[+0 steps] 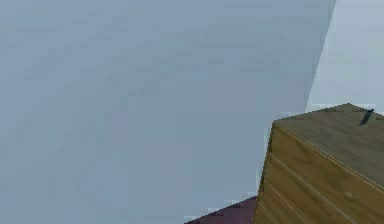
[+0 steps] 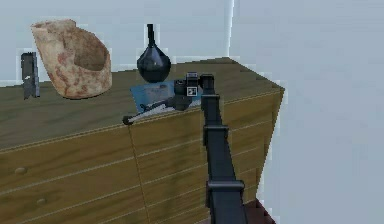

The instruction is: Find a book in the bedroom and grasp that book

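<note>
A flat blue book (image 2: 150,94) lies on top of a wooden dresser (image 2: 70,160), near its middle. My arm (image 2: 222,160) reaches up to it from the bottom edge. One white marker square stands at the book's right side. The gripper (image 2: 136,117) extends left of it, with its thin fingers (image 2: 150,110) across the book's front edge. I cannot tell whether the gripper holds anything, since the book rests on the dresser top right behind it.
A black round vase (image 2: 152,62) stands just behind the book. A tan hollow stone-like ornament (image 2: 72,60) and a small dark upright object (image 2: 30,74) sit further left. The dresser corner (image 1: 330,170) shows against a pale wall (image 1: 150,100), above dark red floor (image 1: 225,214).
</note>
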Controlling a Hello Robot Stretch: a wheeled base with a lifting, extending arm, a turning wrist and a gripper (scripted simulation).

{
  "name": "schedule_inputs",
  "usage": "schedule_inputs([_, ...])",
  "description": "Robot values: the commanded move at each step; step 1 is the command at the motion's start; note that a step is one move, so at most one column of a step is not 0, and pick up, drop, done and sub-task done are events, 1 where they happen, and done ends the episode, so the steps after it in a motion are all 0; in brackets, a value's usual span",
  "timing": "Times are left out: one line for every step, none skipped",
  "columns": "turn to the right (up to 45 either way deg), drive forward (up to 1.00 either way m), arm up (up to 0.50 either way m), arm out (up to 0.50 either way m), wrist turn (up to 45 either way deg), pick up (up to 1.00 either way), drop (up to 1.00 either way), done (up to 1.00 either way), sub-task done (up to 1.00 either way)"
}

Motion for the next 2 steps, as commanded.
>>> schedule_inputs([0.0, 0.00, 0.10, 0.00, 0.0, 0.00, 0.00, 0.00, 0.00])
schedule_inputs([0.0, 0.00, 0.00, 0.00, 0.0, 0.00, 0.00, 1.00, 0.00])
